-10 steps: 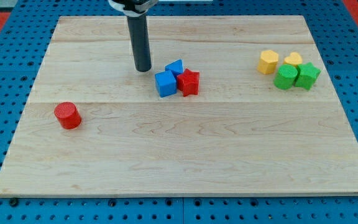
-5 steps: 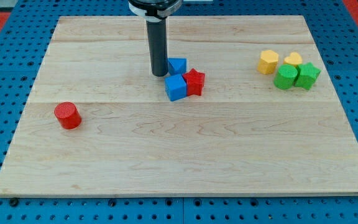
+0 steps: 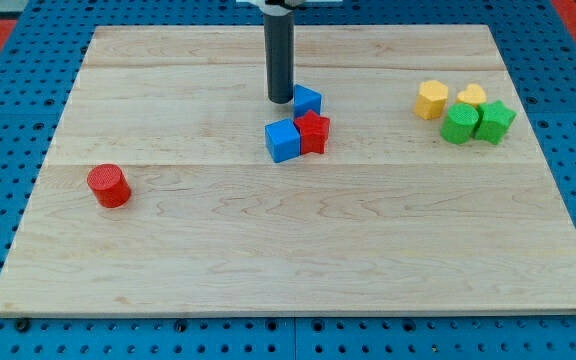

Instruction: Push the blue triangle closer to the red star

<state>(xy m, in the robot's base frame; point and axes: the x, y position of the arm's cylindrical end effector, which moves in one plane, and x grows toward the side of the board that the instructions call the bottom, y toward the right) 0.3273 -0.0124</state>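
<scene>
The blue triangle [image 3: 307, 100] sits on the wooden board just above the red star [image 3: 313, 132] and touches its top edge. A blue cube [image 3: 282, 140] lies against the star's left side. My tip [image 3: 281, 100] stands on the board right at the triangle's left side, touching it or nearly so, and above the blue cube.
A red cylinder [image 3: 108, 185] lies at the board's left. At the upper right is a cluster: two yellow blocks [image 3: 432, 99] [image 3: 471, 96] and two green blocks [image 3: 459, 123] [image 3: 495, 121]. The board [image 3: 268, 260] rests on a blue pegboard.
My tip has moved right and slightly farther back. The blue triangle has slid right to the star's top. The star and blue cube shifted slightly right between the earliest frame and now.
</scene>
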